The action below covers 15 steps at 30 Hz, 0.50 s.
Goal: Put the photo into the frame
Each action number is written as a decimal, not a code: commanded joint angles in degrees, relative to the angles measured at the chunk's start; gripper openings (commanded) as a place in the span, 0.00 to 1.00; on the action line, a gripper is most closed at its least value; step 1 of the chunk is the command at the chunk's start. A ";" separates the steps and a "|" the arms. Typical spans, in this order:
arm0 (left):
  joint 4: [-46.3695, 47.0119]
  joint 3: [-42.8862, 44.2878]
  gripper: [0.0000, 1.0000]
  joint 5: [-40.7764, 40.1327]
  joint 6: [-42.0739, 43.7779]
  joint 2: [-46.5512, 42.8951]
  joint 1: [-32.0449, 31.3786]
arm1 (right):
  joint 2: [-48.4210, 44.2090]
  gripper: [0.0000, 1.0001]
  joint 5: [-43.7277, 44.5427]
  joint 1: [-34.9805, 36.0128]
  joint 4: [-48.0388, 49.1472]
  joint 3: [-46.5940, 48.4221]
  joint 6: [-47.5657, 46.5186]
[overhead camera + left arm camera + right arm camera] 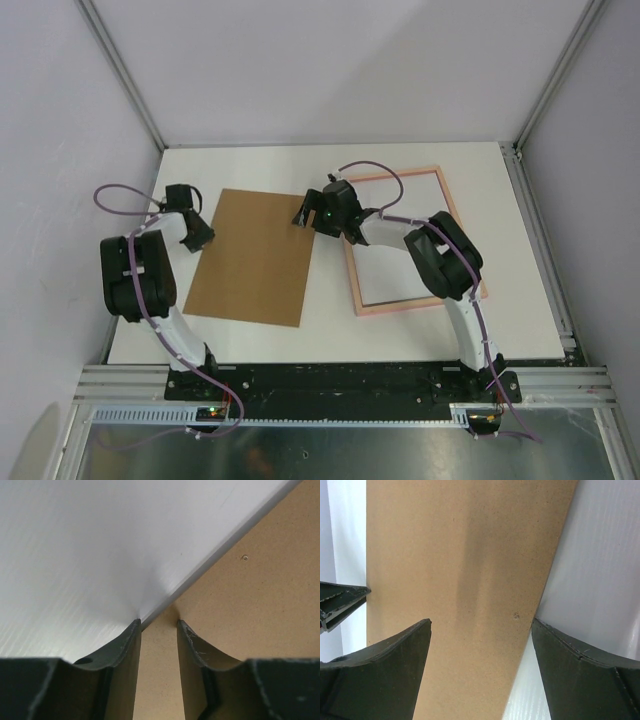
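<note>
The pale pink frame (pixel 400 173) lies flat on the right of the white table, empty, with my right arm across it. The photo of sunflowers is not in view. A plain brown board (pixel 255 260) lies flat left of the frame. My left gripper (pixel 197 235) is at the board's left edge; in the left wrist view (pixel 157 621) its jaws stand a little apart over that edge, holding nothing. My right gripper (pixel 305 215) is over the board's far right corner; in the right wrist view (pixel 480 622) its jaws are wide apart above the board (pixel 460 555).
The white table (pixel 420 340) is closed in by pale walls with metal corner posts (pixel 120 70). The arm bases sit on a black rail (pixel 330 380) at the near edge. The board's edge also shows in the left wrist view (pixel 250 605).
</note>
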 commanded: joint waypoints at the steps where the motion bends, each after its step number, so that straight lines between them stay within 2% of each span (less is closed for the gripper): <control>1: -3.37 -0.86 0.39 2.99 -0.47 -3.65 -1.17 | -1.85 0.87 -2.34 1.40 -9.69 -1.20 -2.12; 10: -3.43 0.94 0.48 3.52 1.18 -2.34 -0.33 | -5.74 0.87 -2.00 2.61 -15.47 -4.33 -2.41; 15: -3.47 1.76 0.49 3.15 1.03 -2.63 0.30 | -7.04 0.89 -0.74 3.27 -16.58 -6.02 -1.64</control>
